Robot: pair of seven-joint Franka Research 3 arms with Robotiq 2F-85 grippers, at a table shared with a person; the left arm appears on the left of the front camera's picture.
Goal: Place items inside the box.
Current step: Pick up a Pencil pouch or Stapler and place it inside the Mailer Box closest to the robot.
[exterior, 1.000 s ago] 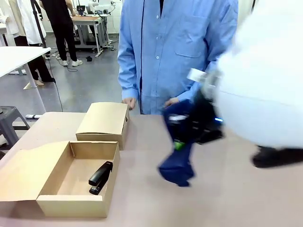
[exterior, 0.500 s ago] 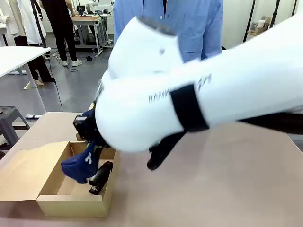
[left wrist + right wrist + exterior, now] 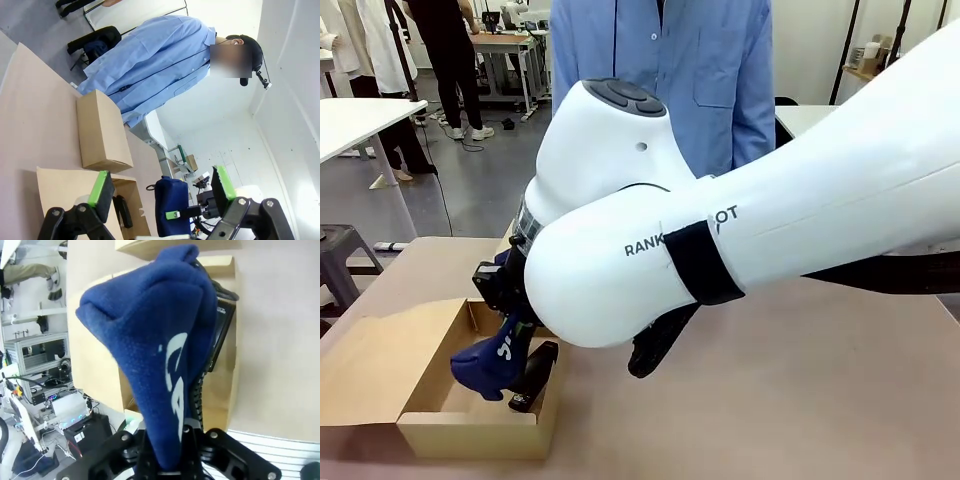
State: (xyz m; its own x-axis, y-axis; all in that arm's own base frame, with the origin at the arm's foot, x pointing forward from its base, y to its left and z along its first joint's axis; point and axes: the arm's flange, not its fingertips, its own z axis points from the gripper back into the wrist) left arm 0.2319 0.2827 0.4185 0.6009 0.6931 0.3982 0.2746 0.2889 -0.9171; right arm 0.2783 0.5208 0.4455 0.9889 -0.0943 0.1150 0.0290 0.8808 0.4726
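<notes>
My right gripper (image 3: 515,318) is shut on the navy zip pouch (image 3: 488,362), which hangs with its lower end inside the open brown box (image 3: 470,432). White lettering shows on the pouch (image 3: 167,350) in the right wrist view, where it rises from the right gripper (image 3: 170,436). A black stapler (image 3: 532,377) lies in the box beside the pouch, also seen as the stapler (image 3: 218,335). The left gripper (image 3: 162,187) is open and empty, held off from the box, with the hanging pouch (image 3: 172,202) beyond it.
The box's wide lid flap (image 3: 365,362) lies open to the left. A smaller closed cardboard box (image 3: 102,132) stands behind the open one. A person in a blue shirt (image 3: 660,80) stands at the far edge. My right arm (image 3: 740,240) spans the table's middle.
My right arm swung from the table's right side across to the left with the pouch. It has since lowered the pouch a little into the box.
</notes>
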